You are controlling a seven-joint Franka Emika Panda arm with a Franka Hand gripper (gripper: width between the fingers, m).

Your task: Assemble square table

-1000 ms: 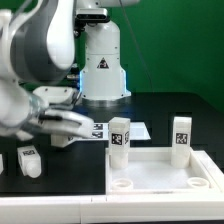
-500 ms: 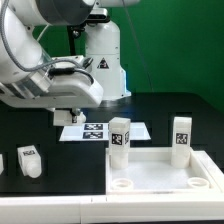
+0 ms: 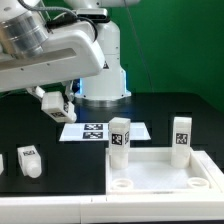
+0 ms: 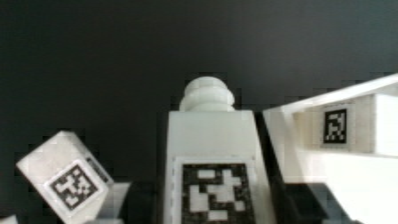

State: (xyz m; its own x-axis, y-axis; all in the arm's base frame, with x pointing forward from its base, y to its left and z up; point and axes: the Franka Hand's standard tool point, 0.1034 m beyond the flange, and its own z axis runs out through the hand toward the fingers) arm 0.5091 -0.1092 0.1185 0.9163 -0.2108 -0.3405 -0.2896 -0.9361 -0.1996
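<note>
The square table's white top [image 3: 160, 166] lies at the exterior view's right, and two tagged white legs [image 3: 120, 137] [image 3: 181, 137] stand upright at its far corners. My gripper [image 3: 55, 103] hangs above the table at the exterior view's left, shut on a third white leg [image 3: 52, 102]. In the wrist view this held leg [image 4: 214, 140] fills the middle between my gripper's [image 4: 214, 205] jaws, tag facing the camera and its round peg end pointing away. A loose leg [image 3: 29, 160] lies on the black table below.
The marker board [image 3: 100, 131] lies flat in front of the robot base [image 3: 102, 70]. Another white part [image 3: 1, 160] shows at the exterior view's left edge. In the wrist view, tagged white parts [image 4: 71, 178] [image 4: 347, 125] flank the held leg.
The arm has risen from low over the marker board and swung toward the exterior view's left, carrying the leg in its shut gripper.
</note>
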